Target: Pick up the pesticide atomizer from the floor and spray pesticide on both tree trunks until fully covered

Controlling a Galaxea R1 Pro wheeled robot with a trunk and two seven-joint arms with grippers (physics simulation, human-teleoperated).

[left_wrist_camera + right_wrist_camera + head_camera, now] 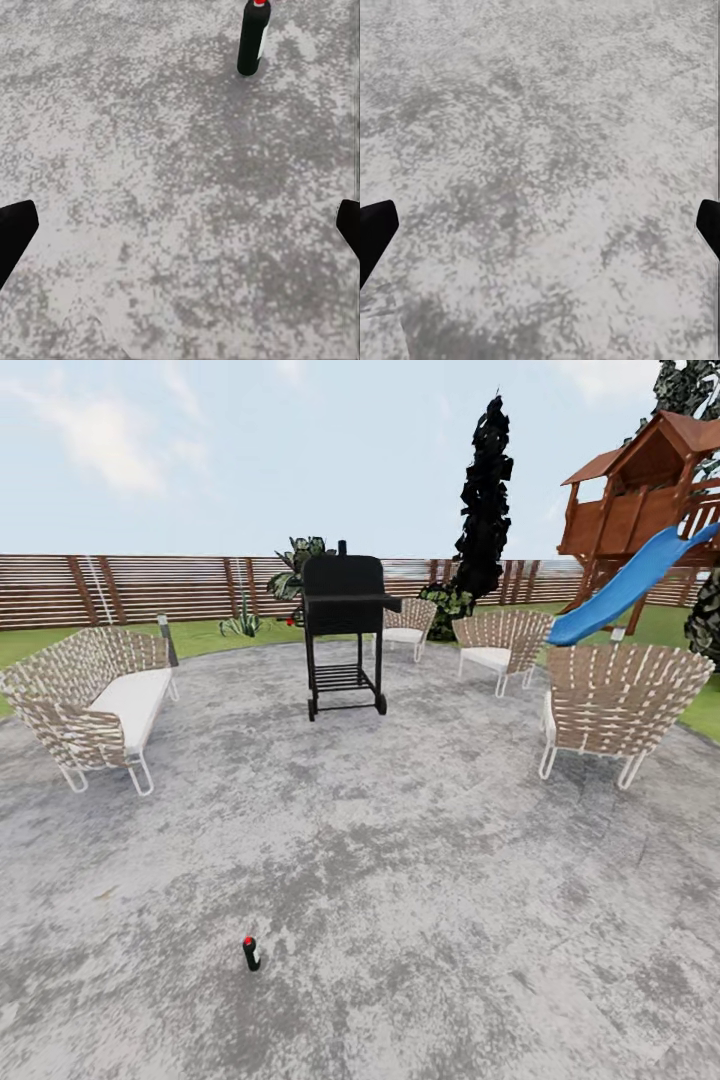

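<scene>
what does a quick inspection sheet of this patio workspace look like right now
surface: grey mottled paving, lawn beyond
job's things: pesticide atomizer upright on the paving, red top, untouched
clutter: black grill, wicker sofa, wicker chairs
end effectors: left end effector open, empty; right end effector open, empty
cables: nothing seen
surroundings: slat fence, black conifer, playhouse with blue slide

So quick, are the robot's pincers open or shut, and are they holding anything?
Left pincer: open, holding nothing; the bottle stands apart on the paving.
Right pincer: open, holding nothing.
</scene>
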